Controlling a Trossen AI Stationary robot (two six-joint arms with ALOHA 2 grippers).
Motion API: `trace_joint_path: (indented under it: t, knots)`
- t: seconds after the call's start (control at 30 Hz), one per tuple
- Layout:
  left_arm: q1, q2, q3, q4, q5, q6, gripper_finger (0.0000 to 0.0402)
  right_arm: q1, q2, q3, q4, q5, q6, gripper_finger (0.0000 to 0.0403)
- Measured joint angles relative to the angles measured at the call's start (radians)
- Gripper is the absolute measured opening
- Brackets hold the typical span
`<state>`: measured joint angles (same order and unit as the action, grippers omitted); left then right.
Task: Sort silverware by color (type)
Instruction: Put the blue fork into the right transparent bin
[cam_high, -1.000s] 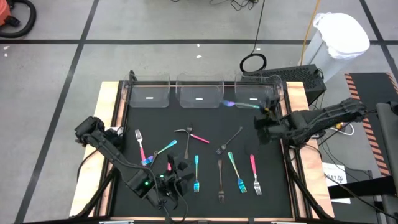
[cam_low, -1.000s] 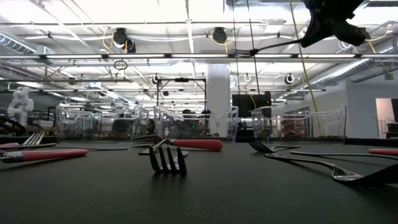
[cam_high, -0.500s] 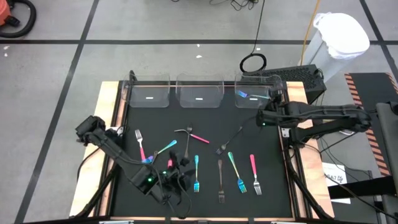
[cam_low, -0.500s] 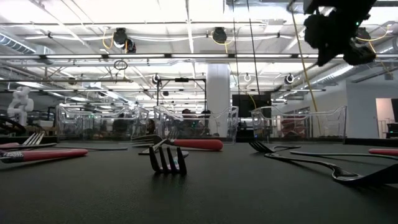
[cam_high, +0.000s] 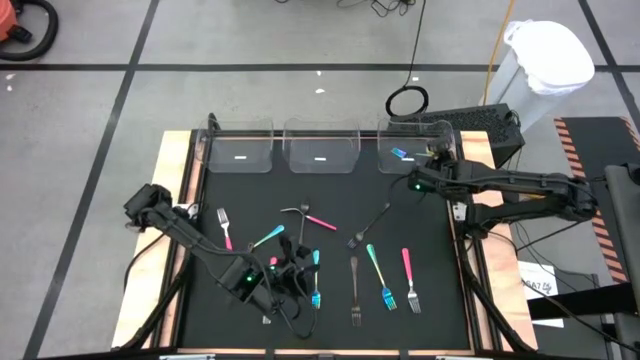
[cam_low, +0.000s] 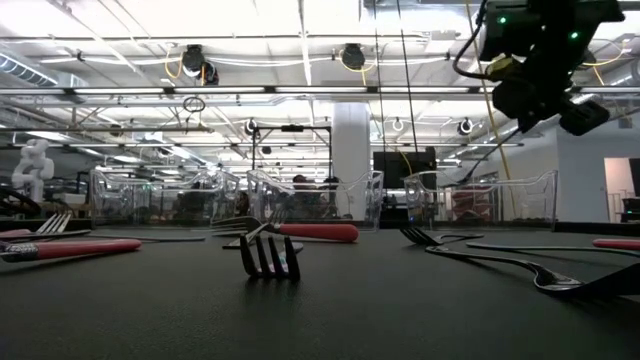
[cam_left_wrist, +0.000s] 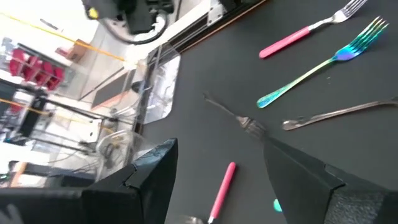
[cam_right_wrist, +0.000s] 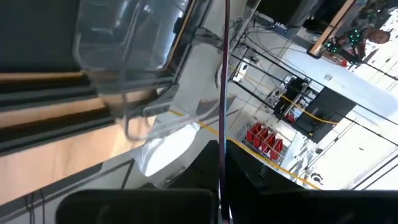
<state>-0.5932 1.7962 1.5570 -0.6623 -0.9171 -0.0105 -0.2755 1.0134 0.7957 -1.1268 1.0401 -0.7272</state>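
My right gripper (cam_high: 418, 183), fingers closed, grips the small teal-handled fork (cam_high: 402, 154) at the clear plastic bin (cam_high: 437, 128); it points toward ten o'clock; the low view shows it

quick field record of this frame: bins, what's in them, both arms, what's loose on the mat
bins: three clear plastic bins in a row along the mat's far edge
right bin: no cutlery seen lying inside
other bins: no cutlery visible in them
right gripper: jaws shut, raised just in front of the right bin; it holds a fork
left gripper: jaws apart, low over the near-left cluster of cutlery
loose on black mat: pink-handled fork, iridescent teal fork, all-black fork, others near the left gripper
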Motion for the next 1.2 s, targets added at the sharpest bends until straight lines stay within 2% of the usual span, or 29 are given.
trace_joint_path:
  t: [0.17, 0.33, 0.5, 0.7, 0.93, 1.2]
  knots:
    - [0.011, 0.0, 0.0, 0.007, 0.032, 0.0, 0.024, -0.064, 0.0, -0.009, 0.148, -0.092, -0.145, 0.0005]
    - [0.011, 0.0, 0.0, 0.008, 0.033, -0.001, 0.024, -0.129, 0.0, -0.009, 0.26, -0.133, -0.268, 0.0006]
    - [0.011, 0.0, 0.0, 0.008, 0.041, -0.002, 0.024, -0.189, 0.0, -0.009, 0.308, -0.18, -0.322, 0.002]
    - [0.011, 0.0, 0.0, 0.023, 0.069, -0.002, 0.024, -0.237, 0.0, -0.009, 0.316, -0.231, -0.316, 0.0068]
    - [0.011, 0.0, 0.0, 0.028, 0.077, -0.002, 0.024, -0.272, 0.0, -0.009, 0.35, -0.224, -0.31, 0.0135]
    - [0.011, 0.0, 0.0, 0.027, 0.077, -0.003, 0.024, -0.275, -0.004, -0.009, 0.389, -0.107, -0.345, 0.02]
